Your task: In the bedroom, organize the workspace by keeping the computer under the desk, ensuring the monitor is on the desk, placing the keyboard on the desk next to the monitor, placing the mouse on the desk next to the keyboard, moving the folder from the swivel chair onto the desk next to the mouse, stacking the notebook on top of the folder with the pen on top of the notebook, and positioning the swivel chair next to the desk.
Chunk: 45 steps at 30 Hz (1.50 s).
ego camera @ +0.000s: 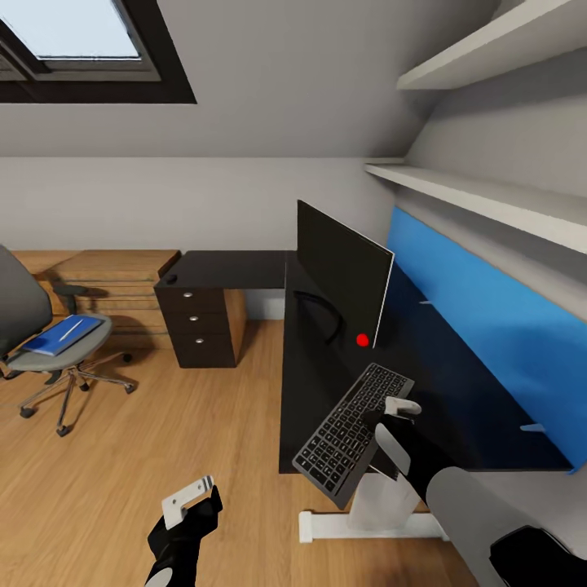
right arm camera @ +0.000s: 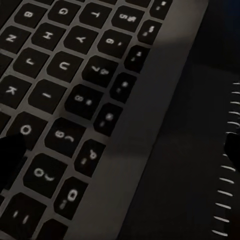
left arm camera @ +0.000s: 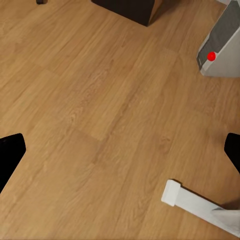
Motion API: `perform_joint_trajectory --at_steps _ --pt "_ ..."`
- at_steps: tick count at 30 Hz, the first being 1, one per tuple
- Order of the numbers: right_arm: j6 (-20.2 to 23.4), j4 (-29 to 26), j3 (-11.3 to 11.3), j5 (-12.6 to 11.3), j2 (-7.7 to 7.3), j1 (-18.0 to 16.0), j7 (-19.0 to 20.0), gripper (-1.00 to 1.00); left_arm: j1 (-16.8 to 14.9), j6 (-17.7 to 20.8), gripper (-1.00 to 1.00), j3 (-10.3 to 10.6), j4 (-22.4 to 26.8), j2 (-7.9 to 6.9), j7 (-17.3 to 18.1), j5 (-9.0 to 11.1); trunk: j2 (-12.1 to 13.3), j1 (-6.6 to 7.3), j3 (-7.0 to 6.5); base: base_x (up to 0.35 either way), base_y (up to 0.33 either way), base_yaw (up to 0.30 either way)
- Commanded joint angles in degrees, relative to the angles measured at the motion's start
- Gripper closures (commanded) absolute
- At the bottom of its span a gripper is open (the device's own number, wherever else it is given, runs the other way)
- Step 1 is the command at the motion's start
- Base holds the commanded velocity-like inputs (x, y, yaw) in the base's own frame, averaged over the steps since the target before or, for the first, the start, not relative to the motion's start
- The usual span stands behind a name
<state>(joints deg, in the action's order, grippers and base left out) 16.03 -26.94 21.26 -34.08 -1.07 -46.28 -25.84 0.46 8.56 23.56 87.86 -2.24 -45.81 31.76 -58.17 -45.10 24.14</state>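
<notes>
Right gripper (ego camera: 397, 417) over flat grey keyboard (ego camera: 352, 426), glossy desk (ego camera: 456, 391)

Swivel chair (ego camera: 28, 326) cut by frame edge; keyboard (ego camera: 352, 428) corner behind right pincer (ego camera: 399, 417), grip open.

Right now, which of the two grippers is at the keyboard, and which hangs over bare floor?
The right gripper is at the keyboard, on its edge over the black desk. The left gripper hangs open above the wooden floor, holding nothing.
</notes>
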Motion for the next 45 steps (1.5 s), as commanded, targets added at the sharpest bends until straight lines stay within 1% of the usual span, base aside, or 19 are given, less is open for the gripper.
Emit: perform_joint_trajectory --at_steps 1,5,9,12,15,21,22,23,25,27,29,30,35,40,44,45 --pt "0.31 -0.13 0.53 -0.33 -0.06 -0.04 -0.44 -1.00 -0.02 0.31 -1.00 0.08 0.12 -0.04 -0.33 0.14 -0.04 -0.01 0.05 0.000 0.003 0.000" --pt "-0.71 -0.13 0.70 -0.18 0.00 -0.04 -0.43 -1.00 -0.02 0.31 -1.00 0.08 0.12 -0.04 -0.33 0.14 -0.04 -0.01 0.05 0.000 0.001 0.000" --pt "-1.51 -0.13 0.86 1.15 0.09 -0.04 -0.40 -1.00 -0.02 0.31 -1.00 0.08 0.12 -0.04 -0.33 0.14 -0.04 -0.01 0.05 0.000 0.000 0.000" --pt "-1.75 -0.13 0.94 2.17 0.48 -0.02 -0.38 -1.00 -0.02 0.31 -1.00 0.08 0.12 -0.04 -0.33 0.14 -0.04 -0.01 0.05 0.000 0.016 0.000" --pt "-1.85 -0.13 1.00 2.58 0.96 -0.01 -0.36 -1.00 -0.02 0.31 -1.00 0.08 0.02 -0.04 -0.33 0.18 -0.04 -0.01 0.05 0.010 0.148 0.000" --pt "-2.11 -0.09 1.12 2.91 1.72 0.02 -0.30 -1.00 -0.02 0.31 -1.00 0.08 -0.05 -0.04 -0.33 0.15 -0.04 -0.01 0.05 0.058 0.280 0.000" --pt "-2.17 -0.07 1.13 2.93 1.95 0.03 -0.29 -1.00 -0.02 0.31 -1.00 0.08 -0.05 -0.04 -0.33 0.15 -0.04 -0.01 0.05 0.073 0.307 0.000" --pt "-2.43 -0.06 1.18 3.00 2.63 0.04 -0.27 -1.00 -0.02 0.31 -1.00 0.08 -0.03 -0.04 -0.33 0.14 -0.04 -0.01 0.05 0.076 0.243 0.000" --pt "-2.64 -0.05 1.59 3.05 3.01 0.05 -0.27 -1.00 -0.02 0.31 -1.00 0.08 -0.04 -0.04 -0.33 0.14 -0.04 -0.01 0.05 0.077 0.197 0.000" --pt "-2.78 0.00 2.48 3.14 3.22 0.05 -0.26 -1.00 -0.02 0.31 -1.00 0.10 -0.02 -0.04 -0.33 0.14 -0.04 -0.01 0.05 0.084 0.169 0.000" --pt "-2.90 0.10 3.95 3.15 3.50 0.05 -0.26 -1.00 -0.02 0.31 -1.00 0.17 -0.04 -0.03 -0.28 0.14 -0.04 -0.01 0.05 0.132 0.184 0.000" --pt "-2.91 0.11 4.08 3.15 3.63 0.05 -0.26 -1.00 -0.02 0.31 -1.00 0.22 -0.05 -0.02 -0.27 0.14 -0.04 -0.01 0.05 0.149 0.172 0.000" --pt "-2.93 0.23 4.29 3.15 4.08 0.05 -0.33 -1.00 -0.02 0.31 -1.00 0.32 0.01 -0.04 -0.25 0.09 -0.04 -0.01 0.05 0.070 0.080 0.000" --pt "-2.87 0.41 4.42 3.21 4.13 0.05 -0.46 -1.00 -0.02 0.31 -1.00 0.34 0.29 0.03 -0.35 0.06 -0.04 -0.01 0.05 0.005 0.006 0.000" --pt "-2.54 1.56 4.49 3.20 4.19 0.05 -0.63 -1.00 -0.02 0.31 -1.00 0.38 0.61 0.23 -0.40 0.06 -0.04 -0.01 0.05 0.001 0.001 0.000" --pt "-2.49 2.00 4.46 3.18 4.19 0.05 -0.66 -1.00 -0.02 0.31 -1.00 0.40 0.65 0.26 -0.41 0.06 -0.44 -0.23 0.23 0.000 0.000 0.000"
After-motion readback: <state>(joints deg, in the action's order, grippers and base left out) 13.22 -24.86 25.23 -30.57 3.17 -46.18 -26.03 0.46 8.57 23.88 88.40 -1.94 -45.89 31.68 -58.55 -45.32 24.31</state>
